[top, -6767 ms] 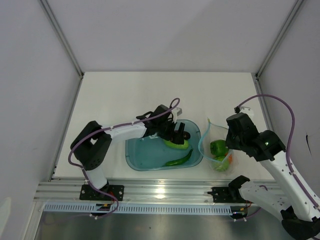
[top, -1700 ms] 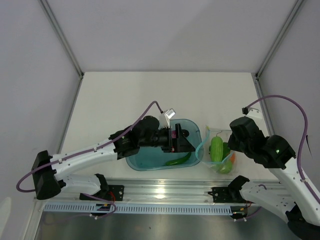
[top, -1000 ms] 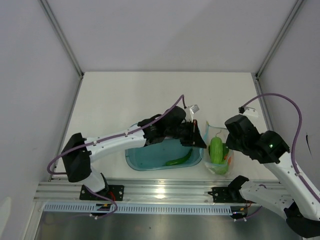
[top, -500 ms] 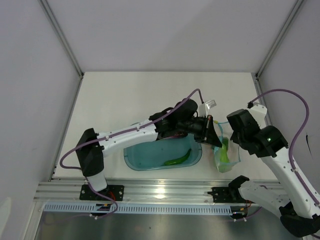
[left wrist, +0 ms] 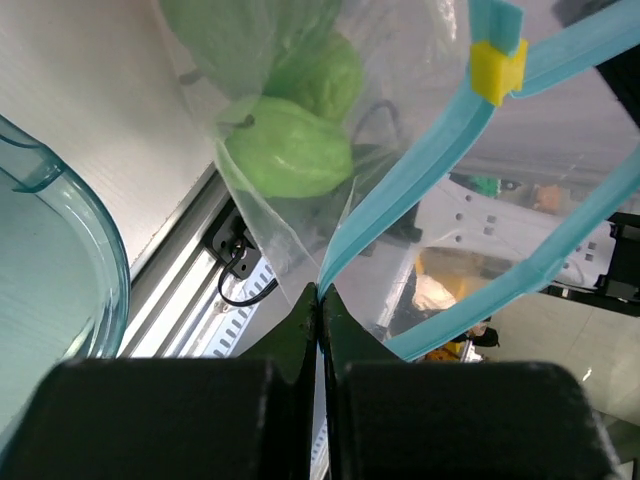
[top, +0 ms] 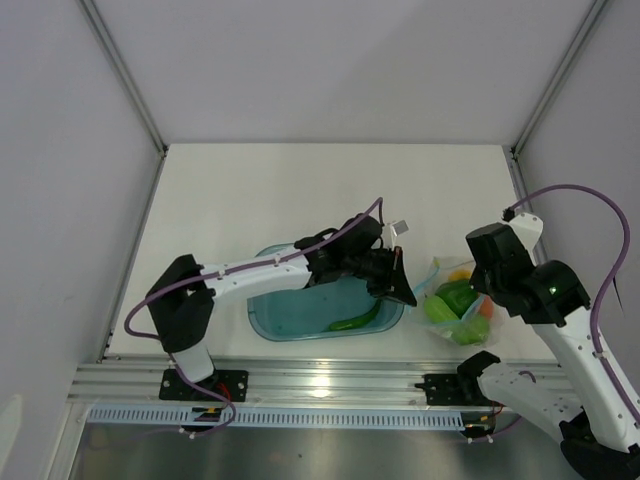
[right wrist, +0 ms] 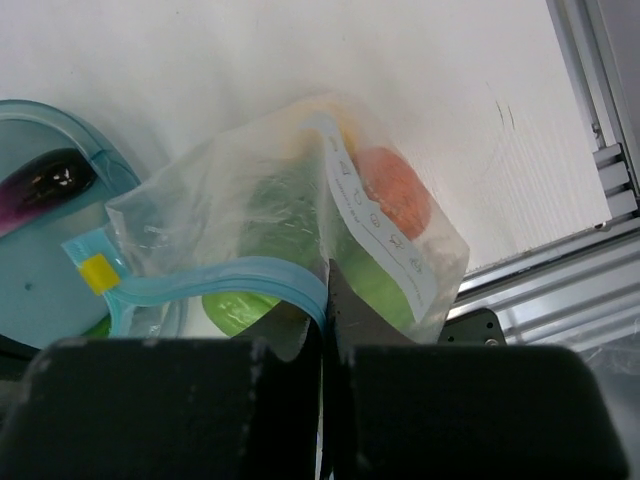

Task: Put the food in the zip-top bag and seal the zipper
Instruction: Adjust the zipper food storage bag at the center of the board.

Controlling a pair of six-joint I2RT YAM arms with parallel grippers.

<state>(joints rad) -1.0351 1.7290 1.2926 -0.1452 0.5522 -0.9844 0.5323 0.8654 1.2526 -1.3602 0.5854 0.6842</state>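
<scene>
Since half a second ago, the left gripper (left wrist: 318, 298) has been drawn back from the right arm to a spot over the right end of the tub (top: 275, 312), and the bag (top: 452, 300), then hanging narrow and upright, is now spread wider and tilted between the two grippers.

Left gripper: the jaws are seen fully closed, pinching the zipper (left wrist: 420, 170) at one end of the bag's mouth. The bag hangs just beyond its fingertips. A yellow slider (left wrist: 497, 65) is noted on the strip further out from the tips.

Right gripper (right wrist: 325, 300): the jaws are seen fully closed on the same teal strip, at the other side of the mouth. The bag's body lies directly ahead of its fingertips.

Bag contents: green pieces (left wrist: 287, 155) are packed against the clear wall, a red tomato (right wrist: 395, 195) is seen ahead and to the right of the right gripper's tips, and a yellow fruit (top: 459, 275) is seen at the far side. The mouth is held parted, the two strips not pressed together.

Tub contents: a dark green chili (top: 357, 321) is lying just below the left gripper, and an eggplant (right wrist: 45, 180) is seen well to the left of the right gripper. Whether the bag's bottom rests on the table cannot be told.
</scene>
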